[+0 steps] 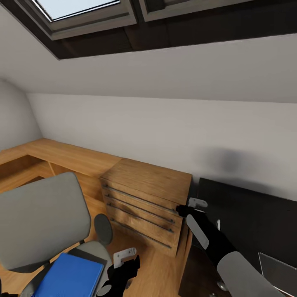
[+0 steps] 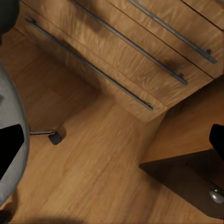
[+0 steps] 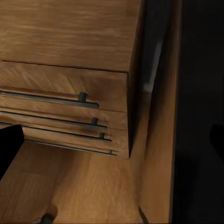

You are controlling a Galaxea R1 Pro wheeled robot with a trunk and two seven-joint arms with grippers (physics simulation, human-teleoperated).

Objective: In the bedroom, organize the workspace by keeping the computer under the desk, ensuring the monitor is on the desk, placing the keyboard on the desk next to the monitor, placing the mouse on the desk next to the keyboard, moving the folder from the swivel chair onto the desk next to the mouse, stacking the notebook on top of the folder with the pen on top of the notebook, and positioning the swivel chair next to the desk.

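**Chair and folder close by, desk edge at our right, attic wall beyond**

Nearest us in the head view, at about seven o'clock, we see the folder point(image 1: 69, 275): a flat bright blue rectangle lying on the grey padded seat of the swivel chair point(image 1: 41, 222), with a dark strip along its far edge. The chair's broad grey back rises just behind it at eight o'clock, and one black rounded armrest stands at the seat's right side.

Our left gripper point(image 1: 123, 264) hangs just right of the chair seat at six o'clock, above the wood plank floor point(image 2: 93, 177); it touches nothing that we can see, but we cannot tell how far apart its fingers stand. In the left wrist view a chair caster point(image 2: 55, 137) sits on the planks near the lowest drawer of the wooden drawer chest point(image 1: 146, 202).

Our right arm reaches forward from five o'clock, and the right gripper point(image 1: 190, 206) hovers in the gap between the chest and the desk point(image 1: 247, 214). Its finger spacing we also cannot tell, and it grips nothing visible.

The desk shows as a black top at four o'clock, with a round silver knob point(image 2: 215, 196) on a dark drawer front in the left wrist view. The chest has long thin bar handles across its drawers.

Farther off, a low wooden ledge point(image 1: 62, 154) runs along the white-grey wall to nine o'clock. At twelve o'clock the sloping ceiling carries a dark-framed skylight point(image 1: 82, 12).
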